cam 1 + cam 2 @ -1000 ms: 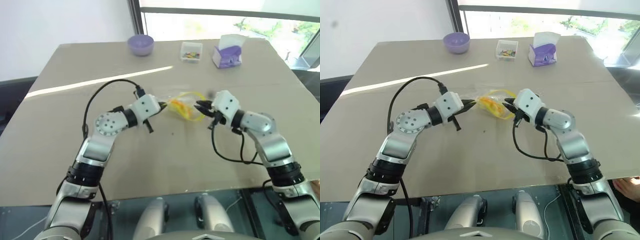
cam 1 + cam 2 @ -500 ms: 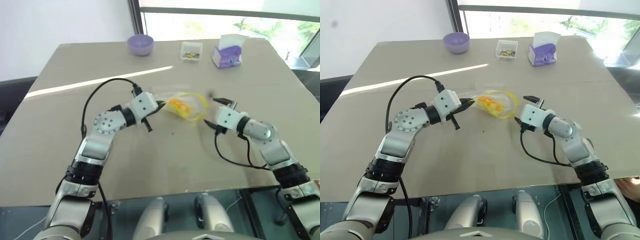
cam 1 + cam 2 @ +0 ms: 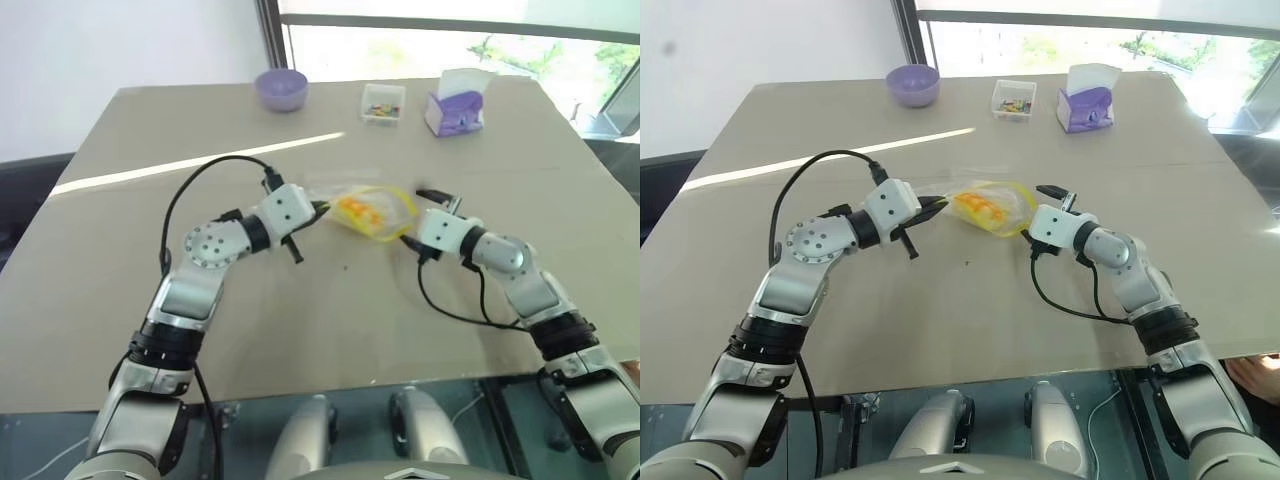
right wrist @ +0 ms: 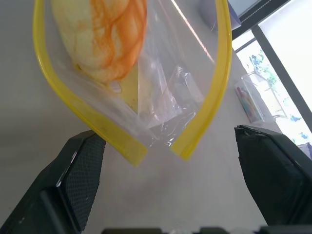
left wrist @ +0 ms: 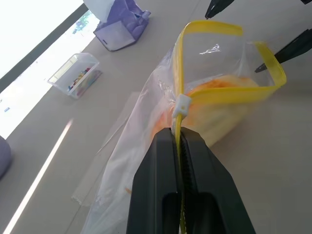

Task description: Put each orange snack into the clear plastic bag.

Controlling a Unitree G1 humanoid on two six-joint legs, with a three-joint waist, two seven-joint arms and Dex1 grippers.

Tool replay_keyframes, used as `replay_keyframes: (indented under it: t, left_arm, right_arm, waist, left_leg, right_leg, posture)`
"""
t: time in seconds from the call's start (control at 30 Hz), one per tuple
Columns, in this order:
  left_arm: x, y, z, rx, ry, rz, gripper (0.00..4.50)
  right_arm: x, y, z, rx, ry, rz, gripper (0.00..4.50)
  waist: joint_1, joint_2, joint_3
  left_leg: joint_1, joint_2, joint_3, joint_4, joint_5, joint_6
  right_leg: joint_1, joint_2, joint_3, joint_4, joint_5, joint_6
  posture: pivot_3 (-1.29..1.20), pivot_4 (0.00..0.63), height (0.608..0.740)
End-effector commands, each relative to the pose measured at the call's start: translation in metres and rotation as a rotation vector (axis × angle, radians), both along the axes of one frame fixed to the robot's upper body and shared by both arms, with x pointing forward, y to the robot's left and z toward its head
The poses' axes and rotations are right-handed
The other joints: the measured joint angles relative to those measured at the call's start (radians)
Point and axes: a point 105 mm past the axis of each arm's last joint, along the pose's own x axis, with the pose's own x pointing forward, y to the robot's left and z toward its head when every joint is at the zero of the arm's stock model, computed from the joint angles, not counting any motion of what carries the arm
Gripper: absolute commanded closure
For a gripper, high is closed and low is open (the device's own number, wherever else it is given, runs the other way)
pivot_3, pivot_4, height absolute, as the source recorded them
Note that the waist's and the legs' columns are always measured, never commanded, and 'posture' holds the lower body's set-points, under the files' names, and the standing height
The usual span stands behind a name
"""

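Judging the risks first, I thought the likeliest failure was the round, domed orange-yellow bun sliding back out, because the clear crinkly plastic zip bag lay with its yellow-edged mouth gaping toward my right gripper, and the bun sat inside not far from that opening. My left gripper was clamped tight on the yellow zip strip beside its small white slider, so any tug or lift from that side could have tipped the mouth downward and spilled the bun onto the tan worktop. My right gripper stood spread wide with nothing in it, its black fingers either side of the two yellow lips; closing from there could have caught just one lip, or pushed the flimsy plastic flat against the bun. Around the far edge of the worktop stood a purple bowl, a small clear box of colourful bits and a purple-and-white tissue box, all well apart from the bag. Nothing stood between either gripper and the bag; only the black cables looping by each wrist hung near the work.
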Motion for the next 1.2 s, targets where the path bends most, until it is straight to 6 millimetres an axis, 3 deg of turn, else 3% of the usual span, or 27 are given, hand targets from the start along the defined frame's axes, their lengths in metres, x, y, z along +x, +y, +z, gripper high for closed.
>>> replay_keyframes:
  t: [0.03,0.1,0.33,0.63,0.77,0.93,1.1,1.2]
  left_arm:
    - [-0.006,-0.002,0.017,-0.001,-0.072,-0.018,4.50]
    - [-0.006,-0.002,0.017,0.000,-0.073,-0.018,4.50]
    - [-0.010,0.000,0.017,0.014,-0.080,-0.024,4.50]
    - [-0.011,0.003,0.016,0.030,-0.091,-0.026,4.50]
    - [-0.007,0.005,0.021,0.015,-0.115,-0.008,4.50]
    - [0.013,0.017,0.050,-0.089,-0.164,0.079,4.50]
    - [0.031,0.016,0.077,-0.198,-0.181,0.102,4.50]
    - [0.050,0.016,0.092,-0.260,-0.188,0.145,4.50]
  right_arm:
    - [0.000,0.004,0.014,0.038,-0.031,0.030,0.53]
    - [-0.001,0.006,0.014,0.044,-0.025,0.039,1.05]
    - [-0.003,0.007,0.013,0.041,-0.015,0.059,4.37]
    - [-0.005,0.005,0.013,0.038,-0.006,0.070,4.45]
    - [0.007,-0.007,0.024,0.034,-0.052,0.002,4.45]
    - [0.029,-0.035,0.071,0.055,-0.213,-0.136,4.45]
    - [0.036,-0.055,0.126,0.097,-0.379,-0.215,4.45]
    - [0.039,-0.062,0.147,0.102,-0.442,-0.250,4.45]
  waist:
    - [0.000,0.000,0.000]
    - [0.000,0.000,0.000]
    - [0.000,0.000,0.000]
    - [0.000,0.000,0.000]
    - [0.000,0.000,0.000]
    - [0.001,0.000,0.000]
    - [0.001,0.000,0.000]
    - [0.001,0.000,0.000]
  left_leg:
    - [0.000,0.000,0.000,0.000,0.000,0.000]
    - [0.000,0.000,0.000,0.000,0.000,0.000]
    - [0.000,0.000,0.000,0.000,0.000,0.000]
    - [0.000,0.000,0.000,0.000,0.000,0.000]
    - [0.000,0.000,0.000,0.000,0.000,0.000]
    - [0.000,0.000,0.000,0.000,0.000,0.000]
    - [-0.001,0.000,0.000,0.000,0.000,0.000]
    - [-0.002,-0.001,0.000,0.000,0.000,0.000]
  right_leg:
    - [0.000,0.000,0.000,0.000,0.000,0.000]
    - [0.000,0.000,0.000,0.000,0.000,0.000]
    - [0.000,0.000,0.000,0.000,0.000,0.000]
    - [0.000,0.000,0.000,0.000,0.000,0.000]
    - [0.000,0.000,0.000,0.000,0.000,0.000]
    - [0.000,0.000,0.000,0.001,0.000,0.000]
    - [-0.001,0.000,0.000,0.000,0.000,0.000]
    - [-0.001,0.000,0.000,-0.001,0.000,0.000]
  posture:
    - [0.00,0.150,0.740]
    - [0.00,0.150,0.740]
    - [0.00,0.150,0.740]
    - [0.00,0.150,0.740]
    - [0.00,0.150,0.740]
    - [0.00,0.150,0.740]
    - [0.00,0.150,0.740]
    - [0.00,0.150,0.740]
